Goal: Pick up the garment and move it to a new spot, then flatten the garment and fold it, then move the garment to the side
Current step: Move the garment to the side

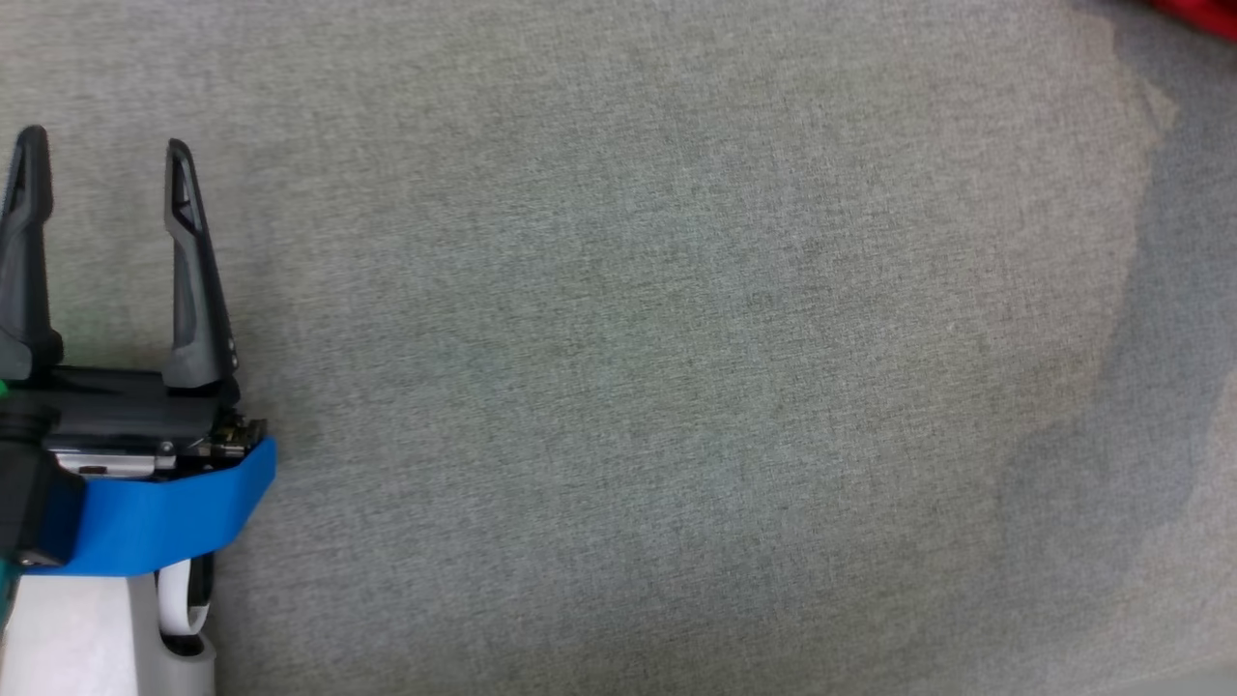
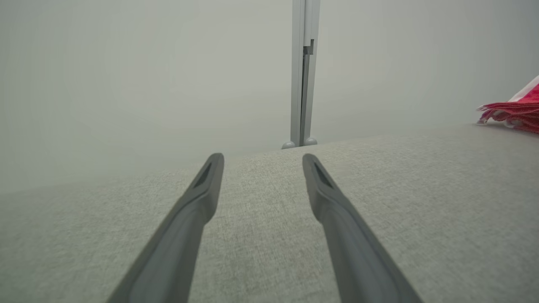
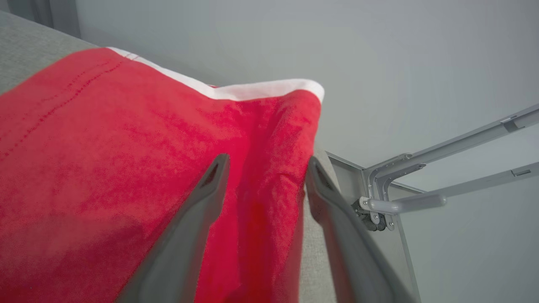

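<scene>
One gripper, head view: we see our left gripper (image 1: 106, 140) over the grey woven fabric-covered surface (image 1: 628, 338), its two dark fingers wide apart with nothing between them.
Garment, head view: the red soft cloth garment (image 1: 1198, 14) shows as a sliver far right of and ahead of the left jaws, well apart.
Left wrist view, jaws: the left gripper (image 2: 261, 156) is fully spread and empty; bare surface (image 2: 400, 176) lies between its fingers.
Left wrist view, beyond: a pale grey upright metal post (image 2: 304, 84) rises straight ahead of the gap; the garment (image 2: 511, 111) lies bunched far right of the jaws.
Right wrist view, jaws: our right gripper (image 3: 267, 158) stands open, fingers well apart, clamping nothing.
Right wrist view, garment: the garment (image 3: 105, 147) spreads under and left of the jaws, a raised fold running through the gap; its white hem (image 3: 261, 89) lies just ahead of the fingertips.
Right wrist view, frame: a grey metal folding bracket (image 3: 379, 202) sits right of the right-hand finger.
</scene>
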Available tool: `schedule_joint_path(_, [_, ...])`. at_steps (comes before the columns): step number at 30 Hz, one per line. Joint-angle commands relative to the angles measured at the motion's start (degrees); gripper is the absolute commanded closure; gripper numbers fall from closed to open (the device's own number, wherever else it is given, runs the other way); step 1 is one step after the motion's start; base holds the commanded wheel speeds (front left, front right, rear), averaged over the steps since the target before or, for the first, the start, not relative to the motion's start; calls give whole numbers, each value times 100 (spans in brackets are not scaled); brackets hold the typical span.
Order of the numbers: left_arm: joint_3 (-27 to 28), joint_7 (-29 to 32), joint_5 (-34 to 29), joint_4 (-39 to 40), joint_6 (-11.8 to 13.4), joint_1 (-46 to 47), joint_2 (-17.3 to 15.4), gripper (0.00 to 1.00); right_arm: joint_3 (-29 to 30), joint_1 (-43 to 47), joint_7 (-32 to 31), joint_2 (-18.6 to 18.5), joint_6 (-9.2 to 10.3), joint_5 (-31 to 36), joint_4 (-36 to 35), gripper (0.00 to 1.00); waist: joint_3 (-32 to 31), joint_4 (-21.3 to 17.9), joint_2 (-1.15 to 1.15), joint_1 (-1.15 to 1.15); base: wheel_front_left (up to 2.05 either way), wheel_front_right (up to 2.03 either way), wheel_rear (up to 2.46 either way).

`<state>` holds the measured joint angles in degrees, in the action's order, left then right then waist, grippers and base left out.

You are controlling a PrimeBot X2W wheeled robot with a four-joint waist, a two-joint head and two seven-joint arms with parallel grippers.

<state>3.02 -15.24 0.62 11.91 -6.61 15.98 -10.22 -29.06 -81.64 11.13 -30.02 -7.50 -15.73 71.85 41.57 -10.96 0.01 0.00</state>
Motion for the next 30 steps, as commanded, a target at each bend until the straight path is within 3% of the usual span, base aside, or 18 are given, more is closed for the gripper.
schedule_joint_path(1, [3, 16, 39, -137, 29, 0, 30, 0, 68, -74, 100, -97, 1, 115, 64, 0, -72, 39, -1, 0, 0, 0, 0])
schedule_joint_path(4, [-32, 14, 80, -238, 35, -26, 89, 0, 220, 14, 245, -100, 1, 284, 106, 0, -274, 121, -1, 0, 0, 0, 0])
schedule_joint_path(9, [6, 8, 154, -486, 53, -217, 238, 0, 587, 394, 402, 196, 1, 437, -105, 0, -825, 270, -1, 0, 0, 0, 0])
schedule_joint_path(21, [217, 8, 312, -1179, 27, -986, 492, 0, 1377, 3116, 409, 1168, 1, 429, -3021, 0, -2304, 674, -1, 0, 0, 0, 0])
schedule_joint_path(30, [265, 8, 366, -1632, -4, -1319, 598, 0, 1766, 4940, 410, 1643, 1, 355, -4050, 0, -2934, 947, -1, 0, 0, 0, 0])
